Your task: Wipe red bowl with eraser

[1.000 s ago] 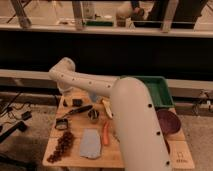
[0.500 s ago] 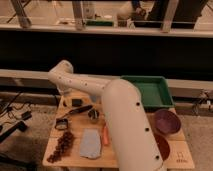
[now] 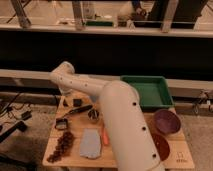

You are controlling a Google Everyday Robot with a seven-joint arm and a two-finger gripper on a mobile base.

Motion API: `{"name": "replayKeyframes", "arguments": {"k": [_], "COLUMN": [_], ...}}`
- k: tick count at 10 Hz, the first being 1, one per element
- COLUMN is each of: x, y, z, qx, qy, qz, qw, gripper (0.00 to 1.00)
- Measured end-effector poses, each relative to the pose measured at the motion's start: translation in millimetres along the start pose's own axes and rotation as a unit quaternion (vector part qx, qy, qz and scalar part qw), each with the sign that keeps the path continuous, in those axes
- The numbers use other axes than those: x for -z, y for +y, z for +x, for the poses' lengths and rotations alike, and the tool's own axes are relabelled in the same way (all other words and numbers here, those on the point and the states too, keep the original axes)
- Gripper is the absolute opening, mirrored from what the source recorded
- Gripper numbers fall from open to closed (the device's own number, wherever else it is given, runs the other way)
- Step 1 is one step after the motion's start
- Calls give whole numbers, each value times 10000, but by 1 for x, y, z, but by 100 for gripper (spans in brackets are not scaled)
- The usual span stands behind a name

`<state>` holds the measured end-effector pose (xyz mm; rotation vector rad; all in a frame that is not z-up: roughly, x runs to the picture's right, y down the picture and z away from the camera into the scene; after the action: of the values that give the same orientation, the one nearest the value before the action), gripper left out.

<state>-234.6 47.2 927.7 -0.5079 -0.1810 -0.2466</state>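
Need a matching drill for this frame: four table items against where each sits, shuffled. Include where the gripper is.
Things
1. red bowl
2. eraser
3. green tray
4. blue-grey sponge

Places
A. far left of the table, next to the gripper
B. near edge, left of the arm
C. back right, beyond the purple bowl
D. near right, partly hidden by the arm

Pairs: 1-D, 2-A, 3-C, 4-B

Gripper [image 3: 66, 96] just beside eraser [image 3: 78, 102]
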Motion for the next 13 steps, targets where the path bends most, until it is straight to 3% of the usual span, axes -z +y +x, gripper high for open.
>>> {"name": "replayKeyframes", "arguments": {"k": [6,13], "x": [-7,-20], "y": [1,2], "z": [7,5], "qx": [65,149], "qy": [-137,-163], "qz": [56,-100], "qw": [9999,9997], "gripper": [80,80]}}
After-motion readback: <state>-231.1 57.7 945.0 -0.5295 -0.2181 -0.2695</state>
